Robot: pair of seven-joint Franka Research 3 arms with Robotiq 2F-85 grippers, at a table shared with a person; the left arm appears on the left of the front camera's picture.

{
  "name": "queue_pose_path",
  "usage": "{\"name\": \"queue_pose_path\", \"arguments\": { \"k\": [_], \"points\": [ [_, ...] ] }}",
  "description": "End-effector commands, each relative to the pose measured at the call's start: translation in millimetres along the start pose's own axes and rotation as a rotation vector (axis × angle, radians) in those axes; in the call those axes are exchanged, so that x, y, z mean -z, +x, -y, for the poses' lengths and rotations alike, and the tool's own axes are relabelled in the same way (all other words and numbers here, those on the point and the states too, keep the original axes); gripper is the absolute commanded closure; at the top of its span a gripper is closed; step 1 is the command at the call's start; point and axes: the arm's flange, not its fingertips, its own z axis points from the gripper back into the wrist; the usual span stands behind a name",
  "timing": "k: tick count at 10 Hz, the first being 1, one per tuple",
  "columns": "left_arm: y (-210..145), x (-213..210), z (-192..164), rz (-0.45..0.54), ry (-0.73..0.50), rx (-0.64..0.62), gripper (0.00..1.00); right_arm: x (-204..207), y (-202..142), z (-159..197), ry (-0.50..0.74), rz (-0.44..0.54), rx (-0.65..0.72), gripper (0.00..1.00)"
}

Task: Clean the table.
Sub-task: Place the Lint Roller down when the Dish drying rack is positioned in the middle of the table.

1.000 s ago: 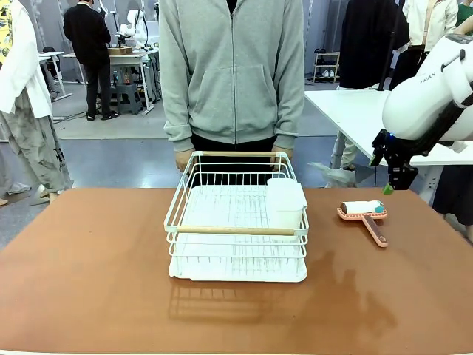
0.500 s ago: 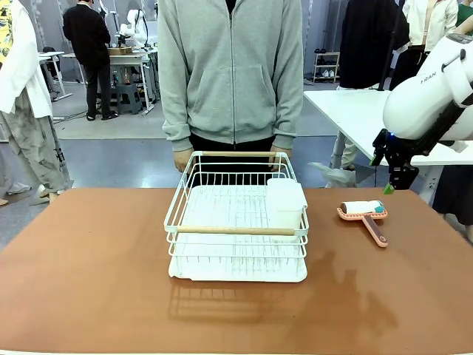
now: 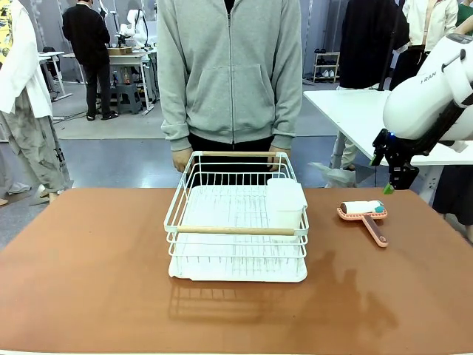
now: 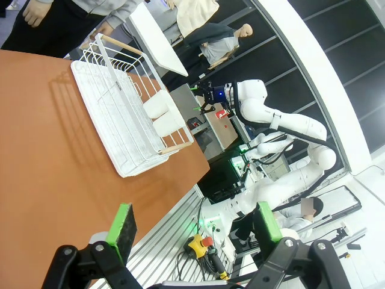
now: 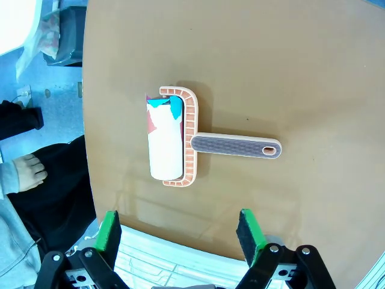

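Observation:
The reddish-brown table (image 3: 89, 281) spreads across the front view. A lint roller (image 3: 362, 213) with a white roll and a pink holder and handle lies on it at the right; the right wrist view looks straight down on the roller (image 5: 174, 138). My right gripper (image 3: 392, 181) hangs above and just beyond the roller, and its green pads (image 5: 108, 232) stand wide apart, open and empty. My left gripper (image 4: 192, 226) is open too, held over the table's near edge (image 4: 150, 211), nothing between its fingers.
A white wire dish rack (image 3: 236, 218) with wooden bars stands mid-table, a white cup holder (image 3: 285, 201) clipped inside its right side. A person in a grey hoodie (image 3: 233, 70) stands at the far edge, hands near the rack. A white-topped table (image 3: 355, 111) is at the right rear.

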Motion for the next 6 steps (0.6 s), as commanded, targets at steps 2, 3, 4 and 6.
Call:
{"name": "queue_pose_path", "arguments": {
  "k": [2,3,4,6],
  "points": [
    [-1.7,-2.3,1.8,0.004,-0.009,0.006,0.00,-2.3,-1.5,-0.1,0.005,-0.001,-0.002,0.00],
    [-1.7,-2.3,1.8,0.004,-0.009,0.006,0.00,-2.3,-1.5,-0.1,0.005,-0.001,-0.002,0.00],
    [-1.7,-2.3,1.8,0.004,-0.009,0.006,0.00,-2.3,-1.5,-0.1,0.005,-0.001,-0.002,0.00],
    [-1.7,-2.3,1.8,0.004,-0.009,0.006,0.00,-2.3,-1.5,-0.1,0.005,-0.001,-0.002,0.00]
  ]
}}
